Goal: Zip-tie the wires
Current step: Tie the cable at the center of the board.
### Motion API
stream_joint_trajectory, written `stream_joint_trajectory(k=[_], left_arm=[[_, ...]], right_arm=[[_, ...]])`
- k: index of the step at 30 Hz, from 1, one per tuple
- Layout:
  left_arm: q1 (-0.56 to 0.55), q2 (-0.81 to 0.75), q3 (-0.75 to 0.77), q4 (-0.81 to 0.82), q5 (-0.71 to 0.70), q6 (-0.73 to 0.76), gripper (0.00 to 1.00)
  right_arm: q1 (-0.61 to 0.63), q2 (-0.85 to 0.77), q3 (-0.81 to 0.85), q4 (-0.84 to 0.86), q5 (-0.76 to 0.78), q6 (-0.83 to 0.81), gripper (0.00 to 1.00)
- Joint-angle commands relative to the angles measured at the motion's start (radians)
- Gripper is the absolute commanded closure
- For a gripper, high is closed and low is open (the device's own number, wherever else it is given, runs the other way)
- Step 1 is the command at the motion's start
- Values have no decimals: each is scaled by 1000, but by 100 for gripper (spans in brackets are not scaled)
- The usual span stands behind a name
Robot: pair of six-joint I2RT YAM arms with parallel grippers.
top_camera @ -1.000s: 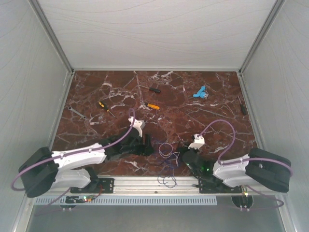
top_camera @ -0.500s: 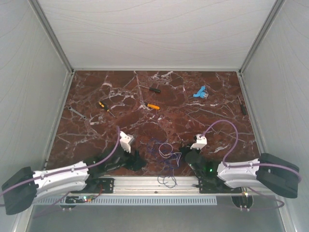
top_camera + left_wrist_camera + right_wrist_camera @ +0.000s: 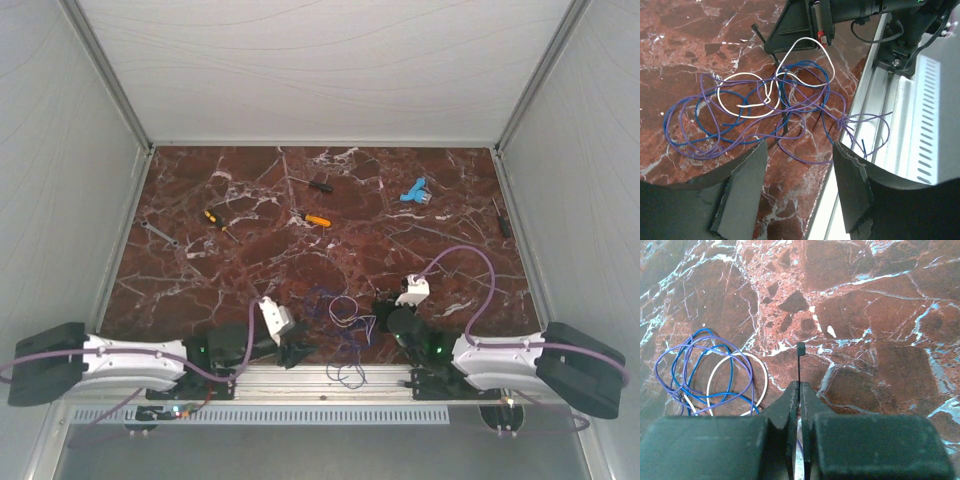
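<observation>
The wires lie as a loose tangle of thin blue, purple and white loops near the table's front edge, and some strands spill onto the metal rail. In the left wrist view the wires are just ahead of my left gripper, which is open and holds nothing. My left gripper sits low, left of the tangle. My right gripper is shut on a thin black zip tie whose head pokes past the fingertips; the wires lie to its left. The zip tie's tail runs under the tangle. My right gripper is just right of the wires.
Farther back lie an orange-handled screwdriver, a yellow-and-black one, a black one, a blue part, a wrench and a dark tool. An aluminium rail borders the near edge, and grey walls enclose the table.
My left arm has pulled back to the near edge and swung round to face the wires from the left, its jaws slightly narrower. The right gripper has barely moved.
</observation>
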Motion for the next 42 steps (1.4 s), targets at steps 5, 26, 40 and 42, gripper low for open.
stream_joint_trajectory(k=[5,26,40,42], left_arm=[[0,218,-64,220,19,108,56],[141,826,-27,784,189,55,72],[141,1029,-40,1113,242,153,93],[141,1049,-19,1116,273,157,95]], right_arm=[[-5,42,-14,58,-4,-5,100],[-44,56,-22,139,-129,-106,100],[-58,117,-10,161,-147,-121,100],[-59,118,-6,161,-153,-125,100]])
